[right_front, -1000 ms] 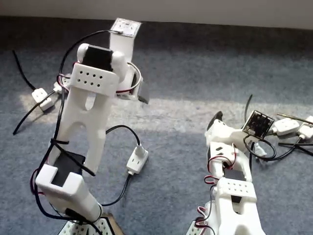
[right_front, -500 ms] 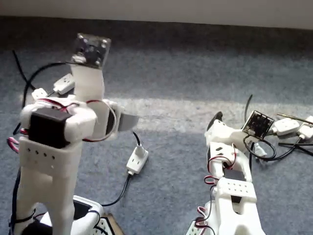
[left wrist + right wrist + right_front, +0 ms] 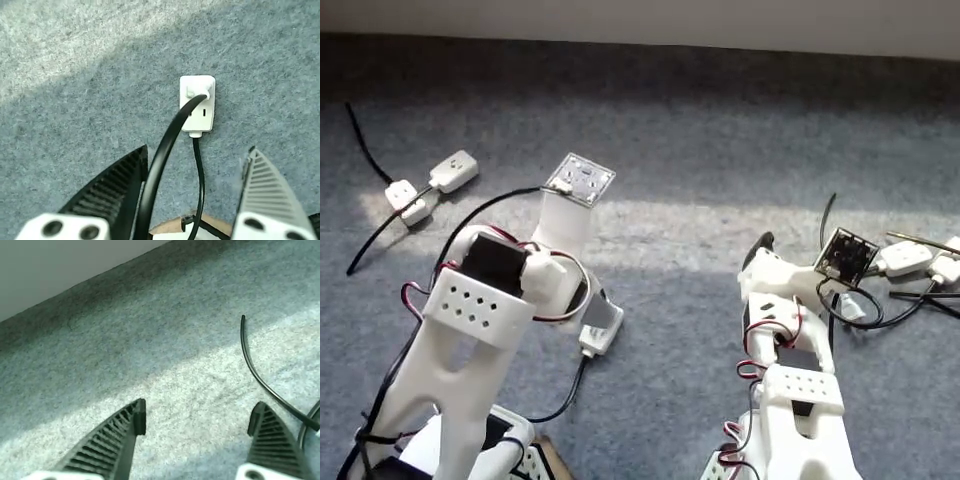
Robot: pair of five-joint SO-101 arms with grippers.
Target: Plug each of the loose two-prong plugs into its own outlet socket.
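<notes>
Two end effectors spread wide, plugs and sockets lying on the carpet

Far left on the grey carpet we see a white block with a smaller white connector just beside it, and black cords trail off from them. We cannot tell if the two are mated.

Next is the left arm, bent low. The left end effector points down at the carpet with its jaws spread wide, gripping nothing. The socket block lies flat just past the fingertips, in line with the gap and untouched, with two slots facing up. A thin black cord leaves its near end and runs back toward the arm. A thicker black cable crosses the left wrist view and ends over the block's far end; we cannot tell if it is attached there. In the high view one grey jaw sits right over the block.

Then comes the right arm, folded low. The right end effector is also wide, holding nothing, with only carpet in the gap. A curved black cord lies on the carpet near one finger.

At the far right edge are two white connectors amid tangled cords, just beside the wrist camera. We cannot tell which is a plug and which a socket.
</notes>
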